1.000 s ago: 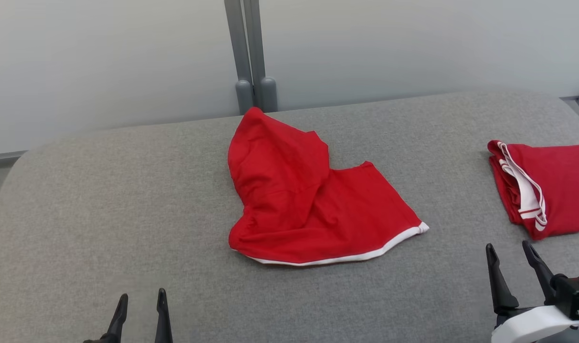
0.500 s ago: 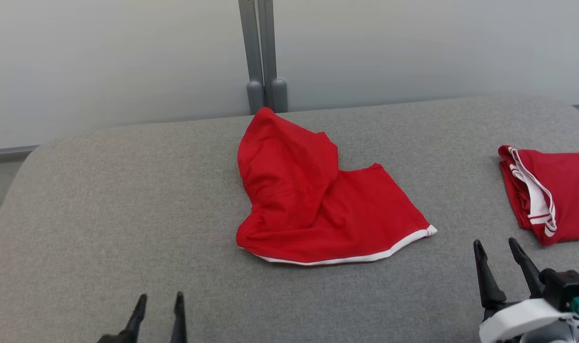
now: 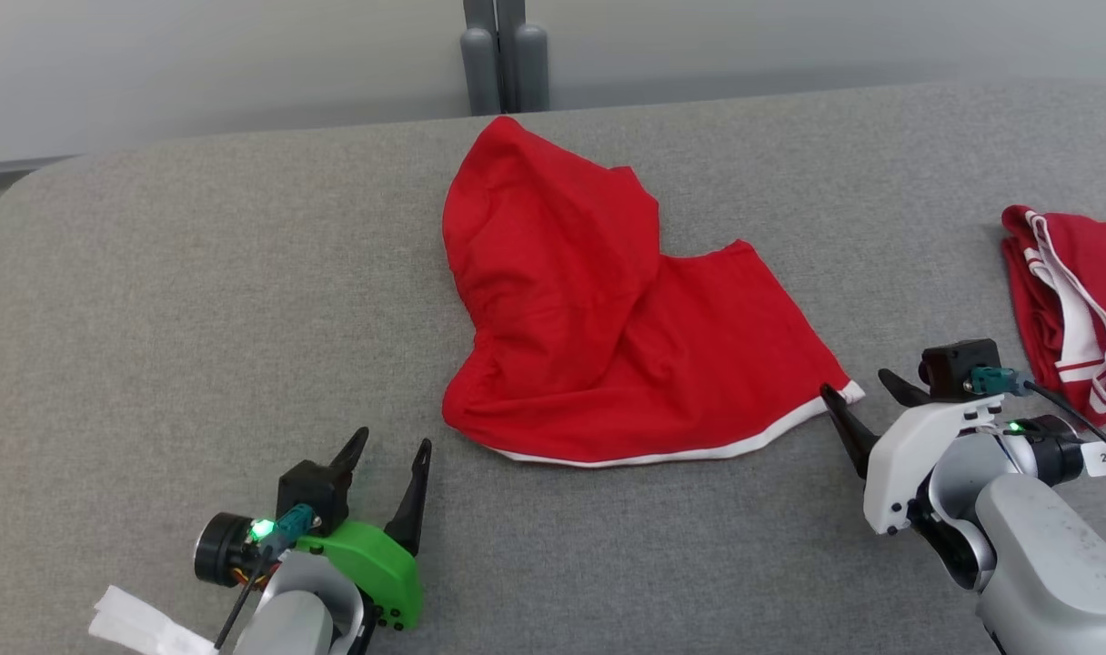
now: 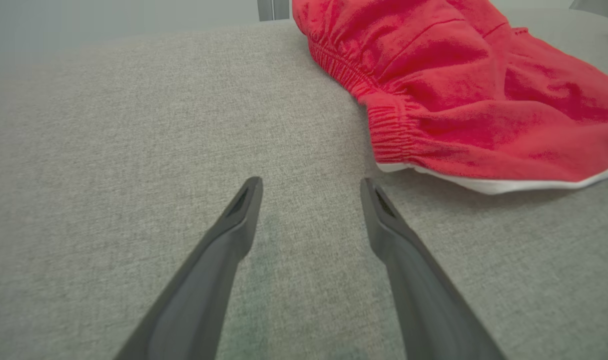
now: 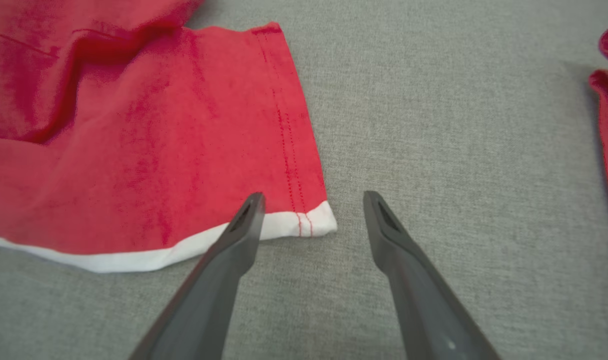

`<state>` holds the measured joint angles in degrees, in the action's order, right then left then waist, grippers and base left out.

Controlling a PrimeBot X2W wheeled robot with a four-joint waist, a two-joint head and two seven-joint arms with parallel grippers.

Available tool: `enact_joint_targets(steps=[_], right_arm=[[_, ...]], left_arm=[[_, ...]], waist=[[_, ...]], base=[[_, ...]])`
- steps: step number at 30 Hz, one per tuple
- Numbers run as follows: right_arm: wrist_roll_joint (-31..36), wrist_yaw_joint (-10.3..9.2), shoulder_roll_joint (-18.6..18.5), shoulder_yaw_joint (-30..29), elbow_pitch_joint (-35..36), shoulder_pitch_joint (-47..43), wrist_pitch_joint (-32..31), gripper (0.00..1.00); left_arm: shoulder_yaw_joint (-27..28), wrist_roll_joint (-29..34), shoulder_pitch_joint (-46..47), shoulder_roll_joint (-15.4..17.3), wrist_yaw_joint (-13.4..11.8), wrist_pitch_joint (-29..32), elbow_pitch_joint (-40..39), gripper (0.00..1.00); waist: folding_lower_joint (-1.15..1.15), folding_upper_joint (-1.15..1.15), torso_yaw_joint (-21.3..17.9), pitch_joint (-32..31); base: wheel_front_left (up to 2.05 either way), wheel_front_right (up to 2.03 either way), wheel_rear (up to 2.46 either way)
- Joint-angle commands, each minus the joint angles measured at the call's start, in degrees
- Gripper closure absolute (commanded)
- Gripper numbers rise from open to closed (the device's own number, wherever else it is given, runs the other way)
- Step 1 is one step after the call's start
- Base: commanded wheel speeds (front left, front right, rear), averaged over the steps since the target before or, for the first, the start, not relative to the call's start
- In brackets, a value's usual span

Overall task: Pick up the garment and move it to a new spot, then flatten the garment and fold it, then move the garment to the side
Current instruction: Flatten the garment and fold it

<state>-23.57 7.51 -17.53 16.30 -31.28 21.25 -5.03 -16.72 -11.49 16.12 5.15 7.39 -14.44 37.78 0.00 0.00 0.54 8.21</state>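
The garment (image 3: 608, 318) is a pair of red shorts with a white trim, lying crumpled in the middle of the grey table (image 3: 198, 273). In the left wrist view its gathered waistband (image 4: 384, 125) lies just beyond and right of my open left gripper (image 4: 310, 186). My left gripper (image 3: 391, 446) hovers near the garment's near-left corner. My right gripper (image 3: 860, 397) is open at the garment's white-trimmed right corner (image 5: 314, 222). In the right wrist view that corner lies between the fingertips of my right gripper (image 5: 313, 199).
A second red garment (image 3: 1071, 300) with white stripes lies folded at the table's right edge. A grey post (image 3: 503, 50) stands behind the table against a pale wall. Bare grey cloth stretches across the table's left half.
The head camera has tilted down. Both arms have moved forward toward the garment: the left gripper near its near-left corner, the right gripper up to its white-trimmed right corner.
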Motion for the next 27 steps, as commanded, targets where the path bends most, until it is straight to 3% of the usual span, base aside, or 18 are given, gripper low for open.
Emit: enact_joint_targets(steps=[1, 11, 27], right_arm=[[-0.8, -0.05, -0.73, 1.02, -0.79, 1.25, -0.66, 0.0], [-5.5, -0.06, -3.42, 6.68, -3.75, 2.46, -1.46, 0.0], [-9.27, -0.07, -5.03, 11.92, -5.89, 4.25, 0.65, 0.0]], left_arm=[[-1.19, -0.93, 1.97, 0.75, 0.13, -0.18, 1.51, 0.0], [-11.83, -8.68, 8.15, 3.53, 0.14, -0.68, 5.36, 0.0], [-27.17, -19.75, 12.17, 7.34, 0.15, -0.75, 0.15, 0.0]], waist=[[0.0, 0.0, 1.13, 3.49], [0.0, 0.0, 1.22, 5.23], [0.0, 0.0, 0.56, 4.85]], base=[[0.0, 0.0, 0.0], [0.0, 0.0, 0.0], [0.0, 0.0, 0.0]])
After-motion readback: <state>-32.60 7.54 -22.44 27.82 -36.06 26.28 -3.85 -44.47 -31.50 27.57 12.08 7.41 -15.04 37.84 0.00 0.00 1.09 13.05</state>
